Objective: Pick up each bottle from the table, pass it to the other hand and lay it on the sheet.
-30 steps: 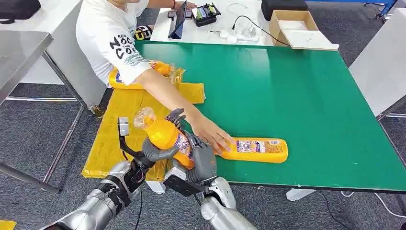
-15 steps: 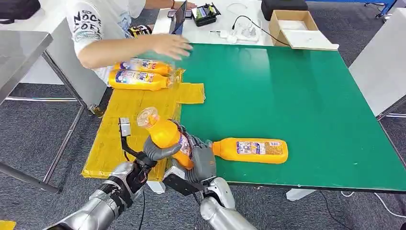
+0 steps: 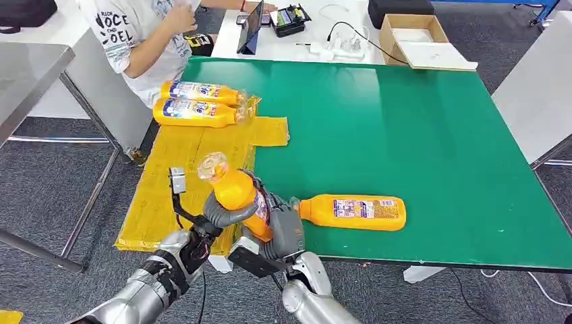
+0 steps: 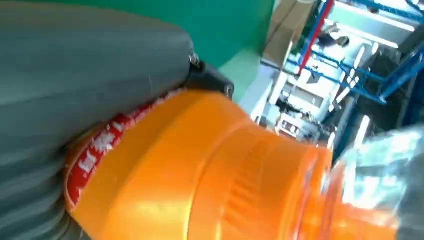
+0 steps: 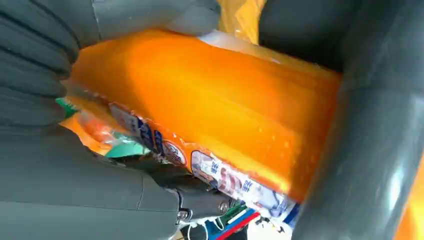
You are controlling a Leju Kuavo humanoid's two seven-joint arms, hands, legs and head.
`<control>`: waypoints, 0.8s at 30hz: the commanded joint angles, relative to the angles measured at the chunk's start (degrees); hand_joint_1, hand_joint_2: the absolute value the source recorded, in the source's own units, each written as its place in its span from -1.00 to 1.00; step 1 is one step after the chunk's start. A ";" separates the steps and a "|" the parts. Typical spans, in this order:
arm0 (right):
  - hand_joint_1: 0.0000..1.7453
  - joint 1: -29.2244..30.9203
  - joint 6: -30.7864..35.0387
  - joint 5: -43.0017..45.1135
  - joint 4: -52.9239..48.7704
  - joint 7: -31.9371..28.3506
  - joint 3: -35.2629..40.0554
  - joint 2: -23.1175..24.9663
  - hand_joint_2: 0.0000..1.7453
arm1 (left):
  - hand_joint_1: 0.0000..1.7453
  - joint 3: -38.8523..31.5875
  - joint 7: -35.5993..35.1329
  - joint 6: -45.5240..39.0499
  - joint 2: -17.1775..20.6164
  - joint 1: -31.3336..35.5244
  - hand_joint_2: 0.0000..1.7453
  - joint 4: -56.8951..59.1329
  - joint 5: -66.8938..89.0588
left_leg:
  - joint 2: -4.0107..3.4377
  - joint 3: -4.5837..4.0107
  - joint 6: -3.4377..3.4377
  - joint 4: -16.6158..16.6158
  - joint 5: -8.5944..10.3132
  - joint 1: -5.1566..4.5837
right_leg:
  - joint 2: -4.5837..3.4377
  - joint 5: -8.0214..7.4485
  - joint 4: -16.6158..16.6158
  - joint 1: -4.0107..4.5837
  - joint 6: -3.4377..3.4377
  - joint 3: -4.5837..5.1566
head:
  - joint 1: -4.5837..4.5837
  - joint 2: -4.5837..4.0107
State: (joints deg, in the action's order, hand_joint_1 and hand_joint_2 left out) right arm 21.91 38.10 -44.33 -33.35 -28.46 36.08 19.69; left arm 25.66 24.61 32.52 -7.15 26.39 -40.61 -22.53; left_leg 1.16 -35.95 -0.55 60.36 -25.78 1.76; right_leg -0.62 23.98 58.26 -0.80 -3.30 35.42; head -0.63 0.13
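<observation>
An orange bottle (image 3: 236,194) with a clear cap stands tilted in the air over the table's near left corner, cap pointing up and away. My left hand (image 3: 221,214) and my right hand (image 3: 283,228) both grip its body. The left wrist view shows that bottle (image 4: 225,175) close against my left hand (image 4: 75,75). Seen from the right wrist, the bottle (image 5: 210,110) lies in my right hand (image 5: 60,190), plain orange side facing the camera. A second orange bottle (image 3: 354,212) lies on its side on the green table (image 3: 405,128). Two bottles (image 3: 197,111) lie on the yellow sheet (image 3: 179,158) at its far end.
A person (image 3: 135,34) in a white shirt sits at the far left, beside the sheet. Behind the green table stands a white table with a cardboard box (image 3: 418,37), cables and a tablet (image 3: 253,27). A metal table (image 3: 27,74) is at the left.
The person's arm has drawn back from the lying bottle to the far left. The two bottles on the sheet have come into sight. My hands and the held bottle barely moved.
</observation>
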 commanded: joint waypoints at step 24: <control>-1.00 -9.21 -0.61 21.65 -35.12 -8.97 -8.27 -5.27 -1.00 | 1.00 -12.46 5.54 -50.06 0.96 9.93 1.00 -4.24 38.42 | 0.01 -0.07 0.09 0.00 0.04 -0.02 | 0.15 -0.04 0.03 0.02 0.18 0.02 | 0.00 0.00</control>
State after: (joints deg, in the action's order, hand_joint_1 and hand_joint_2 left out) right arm 17.15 35.93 -27.49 -49.05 -34.95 30.12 18.25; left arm 11.19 27.02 6.61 -8.66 32.50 -44.96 -10.22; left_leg 1.16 -36.02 -0.58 60.36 -25.75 1.76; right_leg -0.61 23.91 58.27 -0.79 -3.21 35.47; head -0.63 0.13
